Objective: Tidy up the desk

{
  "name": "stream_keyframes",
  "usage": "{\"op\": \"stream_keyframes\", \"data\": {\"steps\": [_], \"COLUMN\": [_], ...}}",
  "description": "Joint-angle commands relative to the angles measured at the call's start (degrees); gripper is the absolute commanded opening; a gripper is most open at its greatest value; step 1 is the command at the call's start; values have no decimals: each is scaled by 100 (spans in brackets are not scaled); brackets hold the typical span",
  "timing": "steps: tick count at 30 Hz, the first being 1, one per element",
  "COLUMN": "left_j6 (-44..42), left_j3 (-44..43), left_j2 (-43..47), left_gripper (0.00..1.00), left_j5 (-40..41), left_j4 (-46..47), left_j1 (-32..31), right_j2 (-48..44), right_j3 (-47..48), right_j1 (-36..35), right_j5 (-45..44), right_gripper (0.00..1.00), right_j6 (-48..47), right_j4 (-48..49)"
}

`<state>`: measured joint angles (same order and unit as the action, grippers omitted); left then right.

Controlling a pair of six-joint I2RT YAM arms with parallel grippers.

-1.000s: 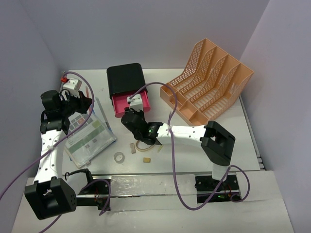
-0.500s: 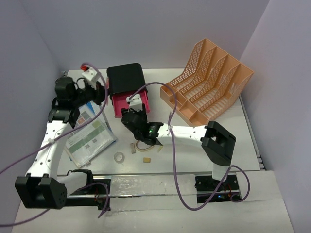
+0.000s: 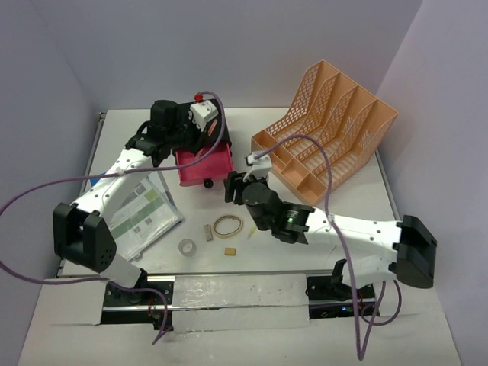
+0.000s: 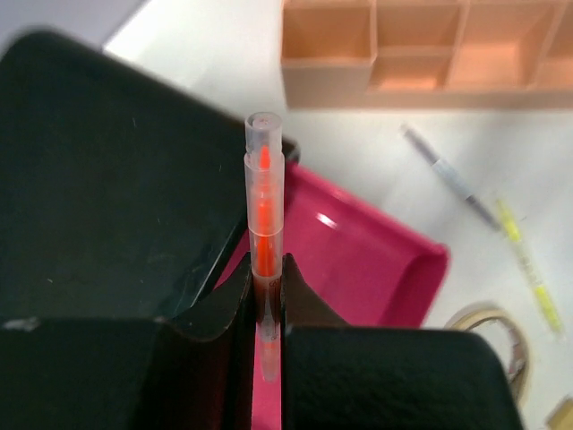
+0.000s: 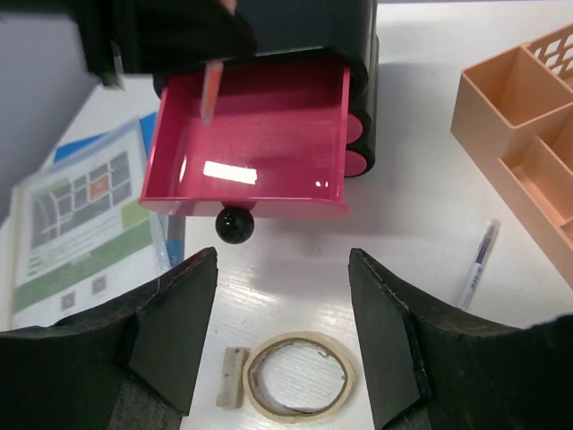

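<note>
The white table (image 3: 381, 194) fills the floor of the scene, walled in on three sides, and carries everything else.

At 11 o'clock on it stands a black drawer box (image 4: 98, 179) with a pink drawer (image 5: 269, 116) pulled out toward 6 o'clock, its round black knob (image 5: 234, 224) at the front edge. The left arm (image 3: 114, 171) reaches in from 8 o'clock, crossing over a clear folder of printed sheets (image 3: 141, 213). The left jaws are clamped tight on an orange pen with a clear cap (image 4: 265, 206), held over the drawer's left side and hiding part of the box.

The right arm (image 3: 358, 229) stretches in from 4 o'clock. The right jaws stand wide apart, gripping nothing, above a ring of tan tape (image 5: 346, 381) that lies flat just in front of the knob. A small beige block (image 5: 233, 376) lies just beside the ring at its 9 o'clock. Nearer the table's front edge are a second tan block (image 3: 229, 250) and a small tape roll (image 3: 186, 246).

A peach mesh file rack (image 3: 328, 137) occupies 1 o'clock. Between it and the drawer, loose on the table, lie a grey pen (image 4: 448, 175) and a yellow pen (image 4: 528, 269), close to the tape ring.
</note>
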<state>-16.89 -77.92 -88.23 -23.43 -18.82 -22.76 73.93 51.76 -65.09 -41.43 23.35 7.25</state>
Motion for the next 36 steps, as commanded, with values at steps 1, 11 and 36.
{"op": "stream_keyframes", "data": {"steps": [1, 11, 36], "left_j6": [-459, -632, -115], "left_j3": [-2, -124, -130], "left_j2": [-145, -323, 463], "left_gripper": [4, 37, 51], "left_j5": [687, 1033, 1068], "left_j4": [-250, -960, -970], "left_j1": [-162, -202, -94], "right_j2": [-588, -865, 723], "right_j3": [-336, -500, 43], "right_j1": [60, 200, 1222], "right_j5": [-216, -327, 628], "right_gripper": [68, 70, 61], "right_j6": [98, 112, 2391], "right_j4": [73, -113, -2046]}}
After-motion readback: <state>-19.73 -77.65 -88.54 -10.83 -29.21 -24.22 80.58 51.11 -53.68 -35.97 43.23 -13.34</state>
